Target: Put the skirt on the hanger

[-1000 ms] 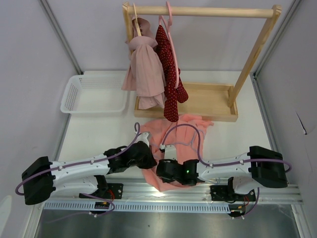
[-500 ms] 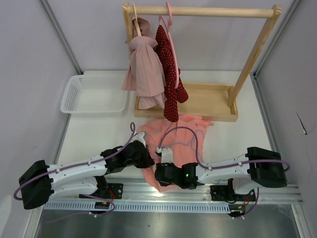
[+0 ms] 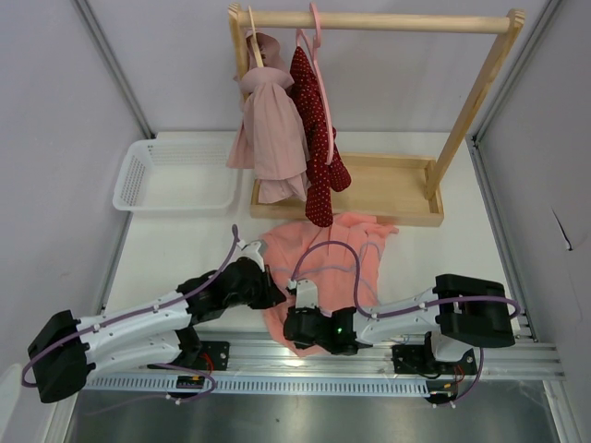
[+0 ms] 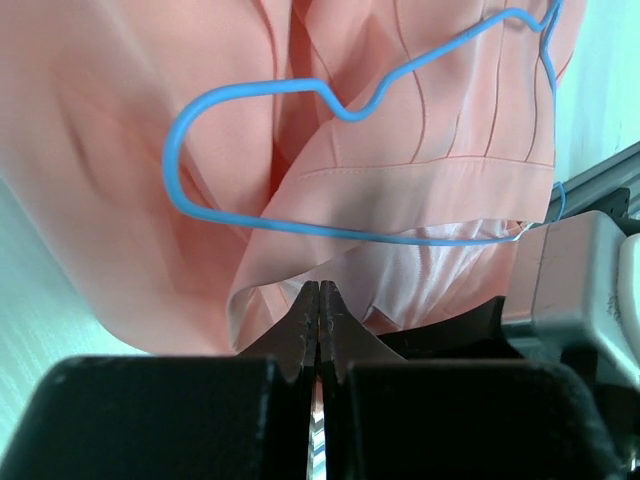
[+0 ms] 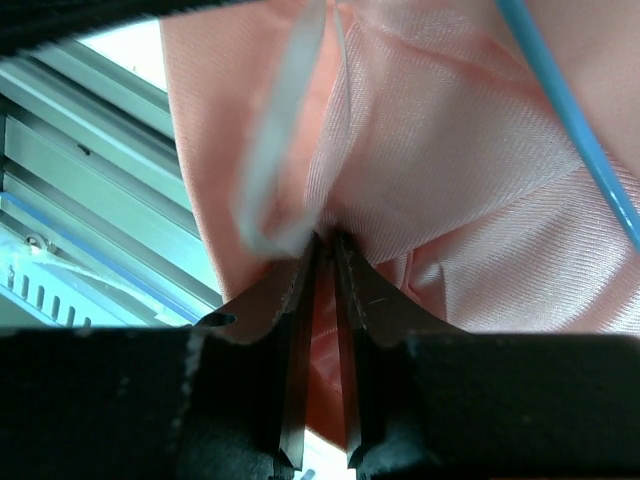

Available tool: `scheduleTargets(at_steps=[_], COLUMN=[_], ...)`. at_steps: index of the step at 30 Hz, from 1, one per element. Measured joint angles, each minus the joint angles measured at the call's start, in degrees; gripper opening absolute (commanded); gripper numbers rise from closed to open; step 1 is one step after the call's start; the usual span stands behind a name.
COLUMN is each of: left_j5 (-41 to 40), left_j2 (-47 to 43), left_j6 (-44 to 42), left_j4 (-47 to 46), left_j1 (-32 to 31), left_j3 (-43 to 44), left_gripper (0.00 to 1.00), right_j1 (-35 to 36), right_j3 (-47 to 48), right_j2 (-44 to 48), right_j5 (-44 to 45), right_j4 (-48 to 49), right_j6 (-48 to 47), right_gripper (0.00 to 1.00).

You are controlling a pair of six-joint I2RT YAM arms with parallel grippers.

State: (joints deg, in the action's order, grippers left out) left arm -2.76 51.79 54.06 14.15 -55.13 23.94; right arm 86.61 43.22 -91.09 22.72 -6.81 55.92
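Skirt [image 4: 100,180] and hanger [image 5: 571,120], one each

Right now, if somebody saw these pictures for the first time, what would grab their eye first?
The salmon skirt sprawls just in front of the wooden rack, with the thin blue hanger lying across it. Next come the left pincer and right pincer, both pinched on the skirt's near hem. Behind them, a pale pink garment and a dotted red garment hang at the rack's left end.

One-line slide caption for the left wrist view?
Left fingers pinch the coral skirt at its hem; blue wire hanger lies on the fabric.
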Motion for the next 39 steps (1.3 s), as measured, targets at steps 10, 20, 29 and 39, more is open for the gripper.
scheduleTargets(at_steps=[10, 20, 29, 39], left_j5=[0.44, 2.12, 3.43, 0.26], left_j2=[-2.71, -3.06, -4.72, -2.05], left_j6=[0.04, -0.07, 1.11, 4.2], left_j4=[0.15, 0.24, 1.77, 3.91], left_j1=[2.6, 3.15, 0.46, -5.33], left_j3=[-2.12, -2.78, -4.13, -4.11], left_gripper=[0.0, 0.09, 0.27, 0.37], right_j1=[-0.61, -0.68, -1.14, -1.42], right_j3=[-3.13, -3.76, -3.67, -3.56], right_j2=[0.98, 1.42, 0.74, 0.5], right_j5=[0.39, 0.42, -0.15, -0.76], right_j4=[4.04, 4.79, 5.46, 5.68], right_j6=[1.57, 1.46, 1.01, 0.83], right_gripper=[0.19, 0.19, 0.19, 0.18])
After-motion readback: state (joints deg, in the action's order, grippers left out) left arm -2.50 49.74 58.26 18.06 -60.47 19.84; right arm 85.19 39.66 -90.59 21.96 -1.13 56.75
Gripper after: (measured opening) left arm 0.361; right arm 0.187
